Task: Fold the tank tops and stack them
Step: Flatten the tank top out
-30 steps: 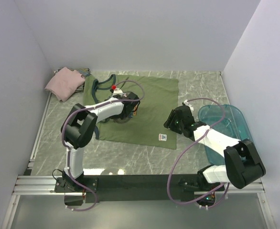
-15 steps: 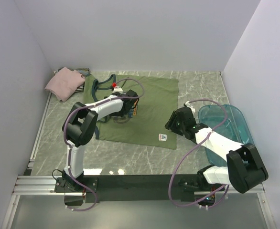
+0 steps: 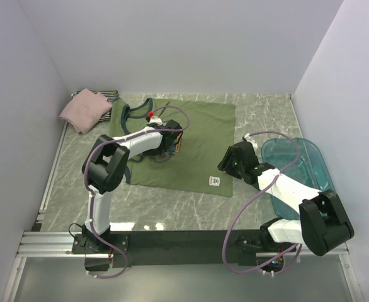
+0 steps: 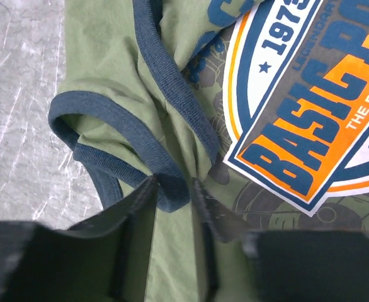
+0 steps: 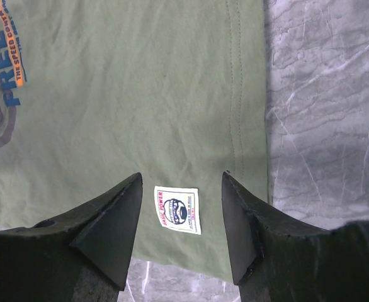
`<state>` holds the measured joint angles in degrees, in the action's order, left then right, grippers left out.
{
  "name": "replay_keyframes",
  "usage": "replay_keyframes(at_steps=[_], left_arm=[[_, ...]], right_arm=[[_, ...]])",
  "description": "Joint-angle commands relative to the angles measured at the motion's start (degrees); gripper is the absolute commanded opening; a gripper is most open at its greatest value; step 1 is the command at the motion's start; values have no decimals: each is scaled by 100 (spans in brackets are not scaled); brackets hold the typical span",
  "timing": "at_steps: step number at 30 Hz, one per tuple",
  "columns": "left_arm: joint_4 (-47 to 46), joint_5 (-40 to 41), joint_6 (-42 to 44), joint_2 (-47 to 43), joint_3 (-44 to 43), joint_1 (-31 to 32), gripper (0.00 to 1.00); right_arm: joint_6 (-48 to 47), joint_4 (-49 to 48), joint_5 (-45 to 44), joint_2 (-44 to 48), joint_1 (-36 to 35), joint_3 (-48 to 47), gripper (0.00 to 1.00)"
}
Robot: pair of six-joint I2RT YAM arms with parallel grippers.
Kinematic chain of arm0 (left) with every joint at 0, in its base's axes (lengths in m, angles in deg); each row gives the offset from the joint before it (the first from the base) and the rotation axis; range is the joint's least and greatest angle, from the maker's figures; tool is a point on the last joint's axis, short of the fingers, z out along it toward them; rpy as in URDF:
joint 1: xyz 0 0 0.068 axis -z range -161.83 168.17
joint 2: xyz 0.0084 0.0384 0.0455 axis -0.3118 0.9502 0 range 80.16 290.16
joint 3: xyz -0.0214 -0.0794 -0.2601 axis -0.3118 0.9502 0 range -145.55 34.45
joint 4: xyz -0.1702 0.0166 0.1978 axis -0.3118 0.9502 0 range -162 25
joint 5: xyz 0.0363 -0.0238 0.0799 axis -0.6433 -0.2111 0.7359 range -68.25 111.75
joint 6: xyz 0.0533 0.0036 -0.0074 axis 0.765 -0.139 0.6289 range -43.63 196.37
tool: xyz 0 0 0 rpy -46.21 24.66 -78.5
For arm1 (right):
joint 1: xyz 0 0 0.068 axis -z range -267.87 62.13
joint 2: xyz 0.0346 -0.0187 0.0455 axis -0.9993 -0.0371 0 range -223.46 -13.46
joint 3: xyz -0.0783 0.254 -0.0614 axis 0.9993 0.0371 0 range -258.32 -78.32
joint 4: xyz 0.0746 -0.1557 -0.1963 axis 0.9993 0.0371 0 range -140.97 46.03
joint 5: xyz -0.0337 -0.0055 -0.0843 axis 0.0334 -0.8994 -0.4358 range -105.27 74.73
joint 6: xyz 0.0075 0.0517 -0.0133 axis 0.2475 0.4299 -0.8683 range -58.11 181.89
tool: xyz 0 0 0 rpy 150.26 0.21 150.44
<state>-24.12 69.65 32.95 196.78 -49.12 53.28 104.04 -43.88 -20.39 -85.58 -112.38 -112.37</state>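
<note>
The olive-green tank top with navy trim (image 3: 200, 129) lies spread toward the table's far edge, and the folded pale pink tank top (image 3: 84, 111) sits in the far left corner. My right gripper (image 5: 181, 179) holds still over the near-right hem, jaws wide. My left gripper (image 4: 173, 184) now is narrowly open at the navy armhole trim (image 4: 124, 123), so I judge the fold is starting.

Teal tub (image 3: 303, 158) on a grey marbled table (image 3: 184, 204)
The translucent tub lies at the table's right edge, part overhanging it; plain white walls (image 3: 172, 44) rise along the table's far, left and right sides.
</note>
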Motion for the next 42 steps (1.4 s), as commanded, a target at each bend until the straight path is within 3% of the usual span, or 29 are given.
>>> replay_keyframes(at_steps=[1,4,7,10,16,23,32,37,42], left_arm=[[54,105,-149,-157,-45,-39,32],[134,106,-193,-122,-72,-66,30],[-68,-183,-123,-358,130,-57,45],[-217,-394,-149,-631,332,-66,51],[-516,-598,-140,-729,588,-66,49],[-701,-650,-184,-456,526,-233,41],[-850,-747,-53,-570,491,-567,21],[-1070,-1151,79,-763,693,-549,36],[-1149,-1380,0,-904,877,-514,39]], right_arm=[[-67,-33,-147,57,-27,29,60],[-93,-15,-147,101,-36,29,60],[-128,-6,-190,136,-36,38,61],[-137,-50,-156,93,-45,55,61],[-119,-120,-138,-4,-36,82,61],[-137,-112,-147,-57,-36,91,61],[-207,-50,-129,-75,-45,91,61],[-242,-32,-155,-13,-27,108,61],[-225,-76,-103,-92,-27,108,61]])
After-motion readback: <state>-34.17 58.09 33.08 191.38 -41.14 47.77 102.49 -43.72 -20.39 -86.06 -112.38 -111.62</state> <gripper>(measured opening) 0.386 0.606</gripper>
